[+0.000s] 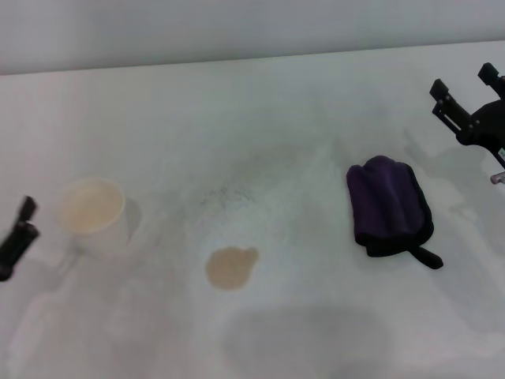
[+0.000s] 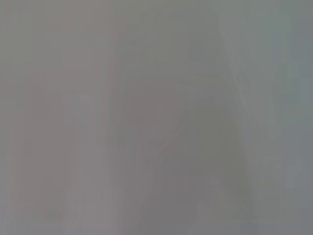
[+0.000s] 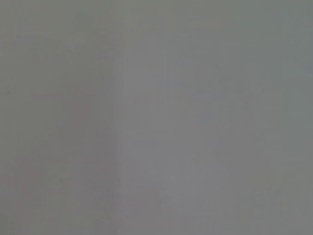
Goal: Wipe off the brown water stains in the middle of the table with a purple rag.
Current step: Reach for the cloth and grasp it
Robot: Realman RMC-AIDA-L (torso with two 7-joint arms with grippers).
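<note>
- On the bench (image 1: 260,103), the purple rag (image 1: 388,202) is lying untouched, well right of the brown water stains (image 1: 231,267).
- Right tool (image 1: 467,96) is hovering beyond the rag, fingers apart.
- Left tool (image 1: 17,237) is moving beside the cup (image 1: 95,215); whether its fingers are apart or together, I cannot tell.

The table (image 1: 300,95) is white, with faint grey shadows and a patch of fine dark speckles near its middle. The puddle (image 1: 231,267) on it is light tan-brown and even in tone. The rag (image 1: 387,201) is dark purple with a black edge trim and a black loop. The cup (image 1: 96,215) is white, with a pale tan inside. Both grippers are black, the left gripper (image 1: 17,237) and the right gripper (image 1: 465,95).
</note>
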